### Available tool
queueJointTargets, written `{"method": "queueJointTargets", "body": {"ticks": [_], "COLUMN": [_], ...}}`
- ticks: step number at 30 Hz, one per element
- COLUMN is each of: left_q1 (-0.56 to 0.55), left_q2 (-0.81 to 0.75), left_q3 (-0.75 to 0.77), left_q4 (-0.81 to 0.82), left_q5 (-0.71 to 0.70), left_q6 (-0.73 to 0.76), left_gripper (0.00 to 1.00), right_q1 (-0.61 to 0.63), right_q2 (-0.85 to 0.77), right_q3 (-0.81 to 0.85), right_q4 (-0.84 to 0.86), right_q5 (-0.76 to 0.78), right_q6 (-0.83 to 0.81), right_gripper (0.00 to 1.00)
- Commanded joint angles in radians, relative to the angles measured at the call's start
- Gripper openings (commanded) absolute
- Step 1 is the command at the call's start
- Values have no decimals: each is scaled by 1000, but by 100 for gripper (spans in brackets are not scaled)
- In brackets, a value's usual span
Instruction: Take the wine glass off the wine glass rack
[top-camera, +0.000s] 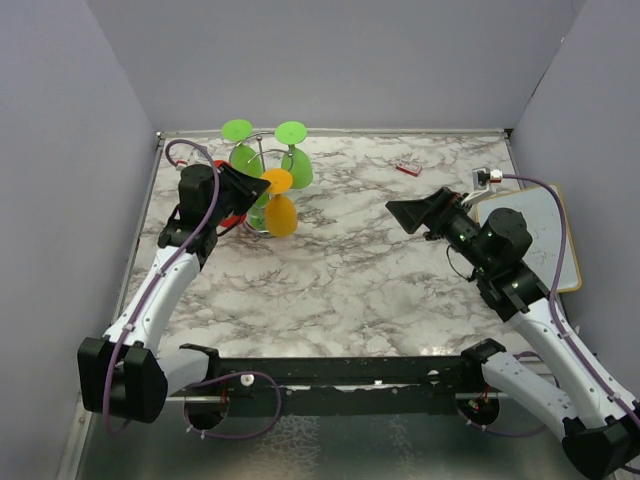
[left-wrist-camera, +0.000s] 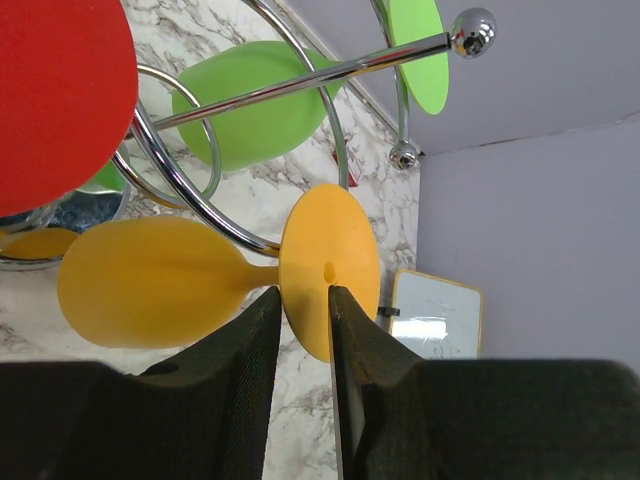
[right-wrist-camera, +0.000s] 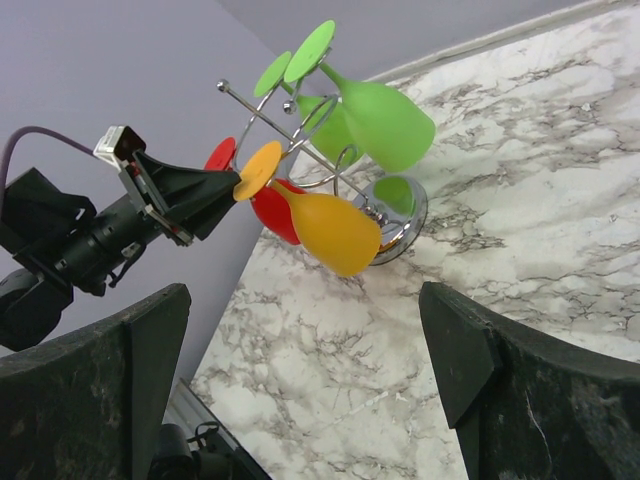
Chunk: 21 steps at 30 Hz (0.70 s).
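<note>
1. About midway between the near and far edges of the marbled worktop, toward its right edge, the right gripper is held above the surface. Its jaws are spread wide, with nothing between them.
2. A whiteboard is leaned against the wall along the right edge.
3. Toward the far left corner, the left gripper is pointed at the wine glass. Its jaws are parted by a narrow gap only, and the lower rim of the glass's round foot is seen through it. Whether the pads touch the foot cannot be told.
4. The wine glass, an orange one, is hung foot-up and tilted from a wire loop on the near side of the wine glass rack.
5. The rack is stood by the far left corner; green glasses and a red glass are also hung on it.
6. A small red-and-white object is seen near the far edge, right of centre.
</note>
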Motion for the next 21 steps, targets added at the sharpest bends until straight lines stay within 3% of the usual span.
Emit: {"method": "queueJointTargets", "body": {"ticks": [1,13,21], "left_q1": [6,9,13], "left_q2": [13,20,10], "left_q3": [-13,-11,-16], "left_q4": [36,42,61], "left_q5": [32,35,51], "left_q6": [-13,-16,-33], "left_gripper": [29,28,17], "right_q1": [4,4,4], "right_q2": [-19,-21,-21], "right_q3": [-13,-13,-14], "right_q4": [-1,0,-1], "right_q5": [29,31,29], "right_q6": [-2,-3,0], "right_gripper": [99,99,99]}}
